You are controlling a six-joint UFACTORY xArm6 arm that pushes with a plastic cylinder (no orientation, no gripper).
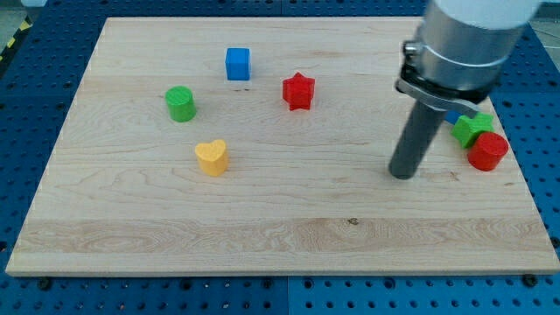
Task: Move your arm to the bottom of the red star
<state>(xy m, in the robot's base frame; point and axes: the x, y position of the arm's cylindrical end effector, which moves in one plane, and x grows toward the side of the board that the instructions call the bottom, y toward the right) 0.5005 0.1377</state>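
The red star (298,90) lies on the wooden board (280,227) a little above the middle. My tip (402,174) rests on the board well to the right of the star and lower in the view. It touches no block. The closest blocks to the tip are the green block (471,129) and the red cylinder (487,151) at the view's right.
A blue cube (238,64) sits up and left of the star. A green cylinder (180,103) is at the left. A yellow heart (211,157) is below it. A blue block is mostly hidden behind the arm near the green block.
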